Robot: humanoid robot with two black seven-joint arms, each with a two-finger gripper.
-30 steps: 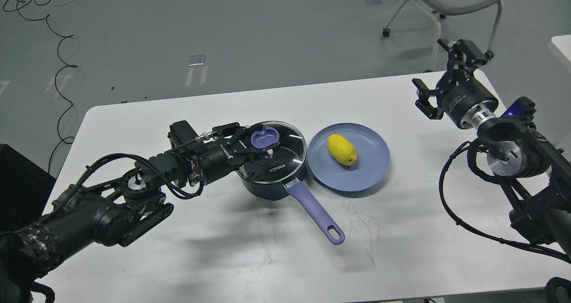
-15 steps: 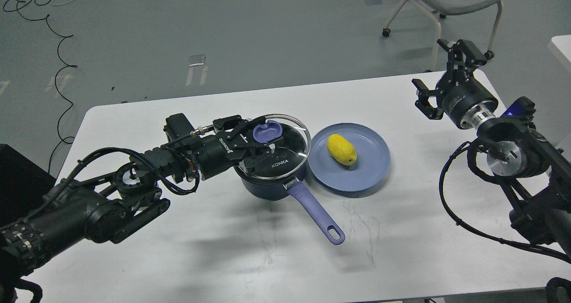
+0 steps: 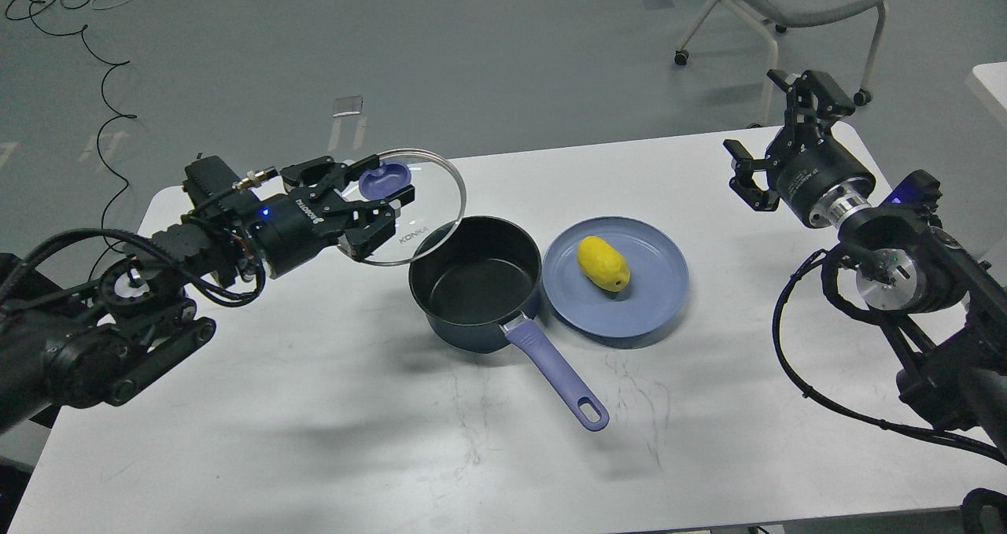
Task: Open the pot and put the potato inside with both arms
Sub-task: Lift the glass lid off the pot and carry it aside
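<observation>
Now left pincer (image 3: 370,204) clamps the lid (image 3: 425,204) knob beside the open pot (image 3: 476,282); right pincer (image 3: 775,137) splayed apart

**Camera Configuration — Single Head View**

One view only, mounted at the robot's head, facing forward and down at moderate range. It frames the white table (image 3: 440,440), with grey floor (image 3: 472,54) beyond — no second view overlaps.

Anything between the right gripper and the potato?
Head view: nothing stands between the right gripper and the potato, only bare table and the plate rim.
</observation>
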